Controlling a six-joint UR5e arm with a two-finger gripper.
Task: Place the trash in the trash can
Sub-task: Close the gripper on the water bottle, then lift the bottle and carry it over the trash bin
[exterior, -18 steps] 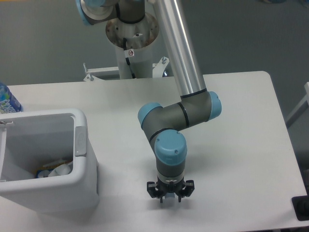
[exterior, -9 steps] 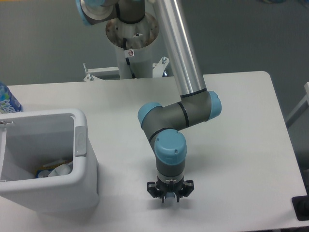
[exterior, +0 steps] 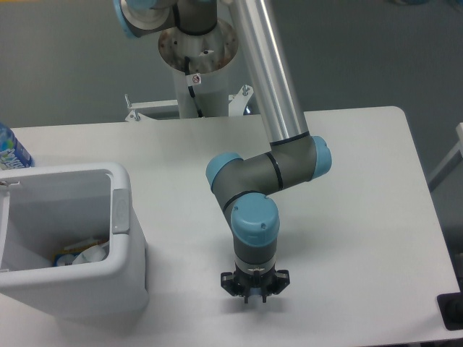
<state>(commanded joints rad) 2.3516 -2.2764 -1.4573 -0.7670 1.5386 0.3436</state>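
One fixed overhead-angled view only. UR5e arm (exterior: pixel 271 94), silver tube with light blue joint caps, reaches down from a white pedestal base (exterior: pixel 197 61) at the table's far edge; a small red-and-white sticker sits on the base, writing too small to read. Gripper (exterior: pixel 254 296) points straight down at the white table (exterior: pixel 362 202), near the front edge, right of the trash can (exterior: pixel 119 246); fingers look close together with a small pale object seen between them, so not truly closed. White rectangular bin with rounded corners stands at front left, well apart from gripper. Inside it, at the bottom, trash (exterior: pixel 87 251): crumpled white wrapper pieces with a bit of blue and yellow, print not legible. Upright blue-labelled bottle (exterior: pixel 10 150) is cut off by the left edge, behind the bin; label has white lettering, unreadable.
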